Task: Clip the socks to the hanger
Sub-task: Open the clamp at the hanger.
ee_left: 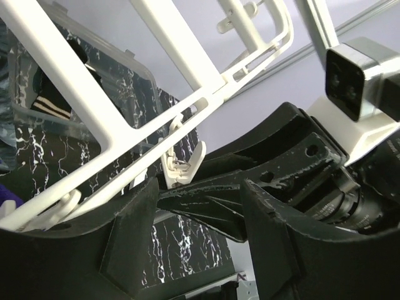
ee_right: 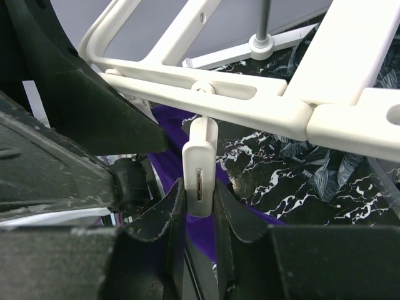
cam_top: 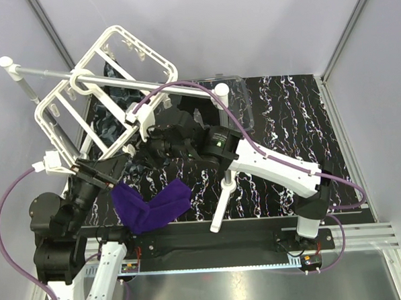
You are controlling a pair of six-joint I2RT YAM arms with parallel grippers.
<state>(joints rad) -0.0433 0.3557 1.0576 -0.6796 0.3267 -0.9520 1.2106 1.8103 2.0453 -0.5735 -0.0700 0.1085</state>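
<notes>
The white grid hanger [cam_top: 148, 49] hangs tilted on a silver rod at the upper left. My right gripper [cam_top: 143, 135] reaches under its frame and is shut on one dangling white clip [ee_right: 201, 178], pinching it between both fingers. The hanger's bar [ee_right: 250, 103] runs just above. The purple sock [cam_top: 153, 205] lies on the marbled mat below the clip and also shows in the right wrist view [ee_right: 169, 162]. My left gripper [cam_top: 113, 177] is open and empty just left of the sock. Through its gap the left wrist view shows the same clip [ee_left: 181, 164] in the right fingers.
A clear bin [cam_top: 237, 101] at the back holds a black sock with tan stripes [ee_left: 53, 107]. Dark marbled socks [cam_top: 111, 121] lie under the hanger. The silver rod [cam_top: 116, 79] rests on white-capped posts [cam_top: 221, 90], one standing mid-table by the right arm.
</notes>
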